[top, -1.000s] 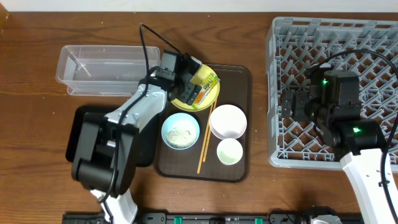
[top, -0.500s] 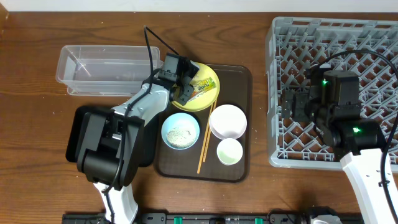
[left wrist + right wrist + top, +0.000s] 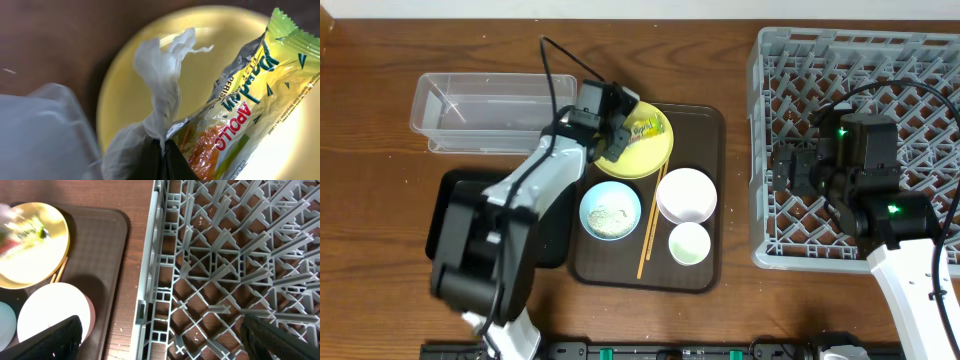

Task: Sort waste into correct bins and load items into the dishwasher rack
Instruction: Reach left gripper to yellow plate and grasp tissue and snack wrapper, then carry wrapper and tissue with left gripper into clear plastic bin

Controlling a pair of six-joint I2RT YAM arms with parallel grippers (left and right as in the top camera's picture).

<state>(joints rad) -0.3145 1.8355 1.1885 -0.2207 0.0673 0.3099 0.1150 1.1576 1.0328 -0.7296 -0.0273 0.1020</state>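
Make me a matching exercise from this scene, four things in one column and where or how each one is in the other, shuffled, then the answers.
Things:
1. tissue
2. light blue bowl
3. clear tub
4. chopsticks

Place or state:
A. on the table, off the brown tray
B. pinched in the left tool
C. lying lengthwise on the brown tray
D. holds rice scraps

Pairs: 1-B, 2-D, 3-A, 4-C
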